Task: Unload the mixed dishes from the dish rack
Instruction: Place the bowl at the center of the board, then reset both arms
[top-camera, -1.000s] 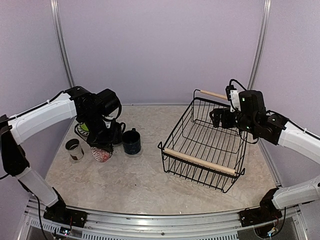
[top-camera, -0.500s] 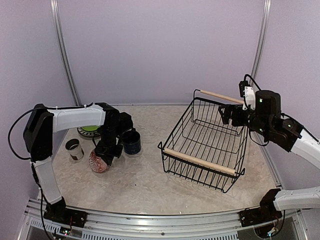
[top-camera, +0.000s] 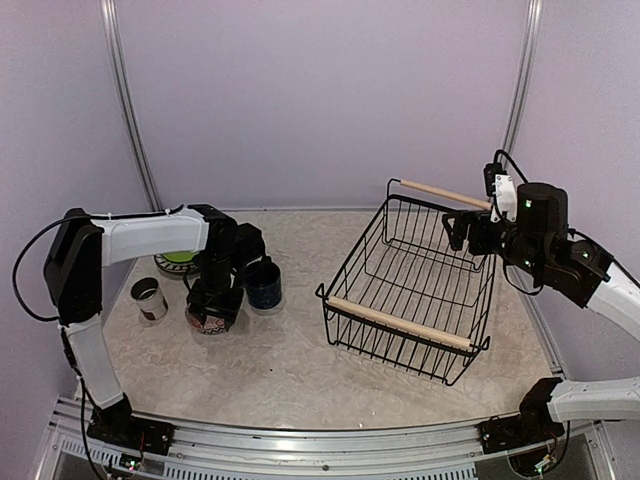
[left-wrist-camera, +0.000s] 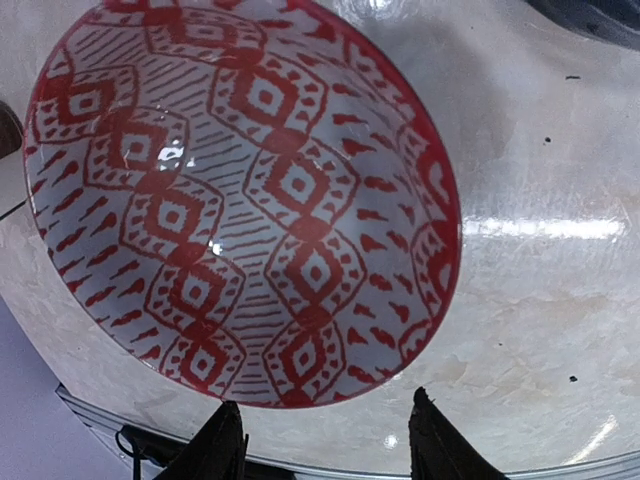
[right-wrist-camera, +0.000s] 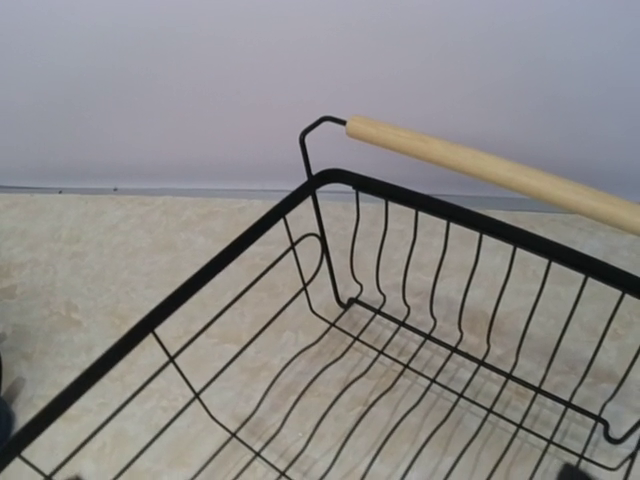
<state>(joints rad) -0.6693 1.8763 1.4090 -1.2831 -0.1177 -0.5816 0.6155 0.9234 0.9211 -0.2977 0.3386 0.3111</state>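
We are holding our left gripper (left-wrist-camera: 320, 445) low with its fingers spread apart at the rim of the white bowl with a red pattern (left-wrist-camera: 250, 200), gripping nothing. The bowl is sitting open side up on the table (left-wrist-camera: 540, 250), just beside a dark blue mug (top-camera: 265, 283) and near the small metal cup (top-camera: 149, 299) and lime green plate (top-camera: 180, 257). We are hanging our right gripper (top-camera: 462, 232), spread wide and empty, over the far right rim of the dish rack (top-camera: 400, 322), well apart from the bowl.
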